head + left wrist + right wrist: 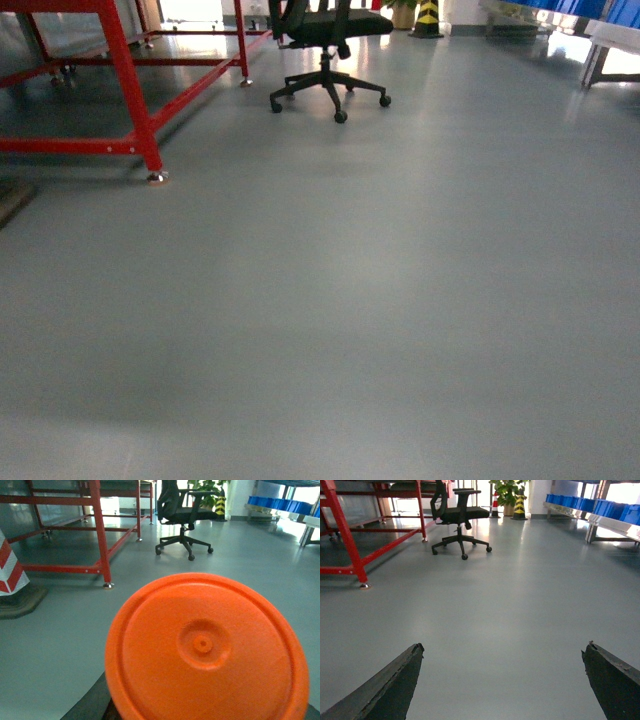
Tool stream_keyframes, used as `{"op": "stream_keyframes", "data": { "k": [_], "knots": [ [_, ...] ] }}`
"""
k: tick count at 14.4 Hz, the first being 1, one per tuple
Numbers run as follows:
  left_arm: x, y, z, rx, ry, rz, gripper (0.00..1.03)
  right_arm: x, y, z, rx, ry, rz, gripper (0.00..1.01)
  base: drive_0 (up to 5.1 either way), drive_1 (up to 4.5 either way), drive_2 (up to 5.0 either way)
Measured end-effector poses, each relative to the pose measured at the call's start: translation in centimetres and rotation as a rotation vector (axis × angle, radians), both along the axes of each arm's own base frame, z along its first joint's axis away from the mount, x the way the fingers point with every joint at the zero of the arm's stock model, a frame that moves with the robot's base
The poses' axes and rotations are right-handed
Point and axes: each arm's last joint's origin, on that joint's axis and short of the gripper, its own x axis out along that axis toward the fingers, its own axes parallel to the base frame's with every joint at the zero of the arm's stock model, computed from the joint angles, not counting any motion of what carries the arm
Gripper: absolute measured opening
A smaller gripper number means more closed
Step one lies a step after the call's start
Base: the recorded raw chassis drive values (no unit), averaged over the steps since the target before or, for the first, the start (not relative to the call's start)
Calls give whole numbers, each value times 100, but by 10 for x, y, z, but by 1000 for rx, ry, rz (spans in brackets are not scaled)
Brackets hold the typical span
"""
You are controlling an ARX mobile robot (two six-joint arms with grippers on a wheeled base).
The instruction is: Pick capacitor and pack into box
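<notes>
The round orange end of the capacitor (202, 645) fills about a third of the left wrist view and hangs above the grey floor. My left gripper (205, 712) is shut on it. Only part of one dark finger (92, 705) shows at its lower left; the rest is hidden behind the orange face. In the right wrist view my right gripper (505, 650) is open, its two dark fingers wide apart over bare floor with nothing between them. The box is out of view in every view. The head view shows neither gripper.
A red steel frame (125, 80) stands at the far left, with a black office chair (325, 40) on castors behind it. A red-and-white striped post (10, 567) on a dark base is at the left. Blue bins (600, 505) line a rack at the far right.
</notes>
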Motion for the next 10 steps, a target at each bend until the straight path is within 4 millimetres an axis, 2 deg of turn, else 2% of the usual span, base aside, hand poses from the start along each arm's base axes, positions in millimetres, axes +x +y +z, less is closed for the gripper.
{"op": "stream_keyframes", "data": {
  "k": [10],
  "knots": [
    [0,0,0,0,0,0,44,0,0,0,0,-1,1,98,-508,238,238]
  ]
}}
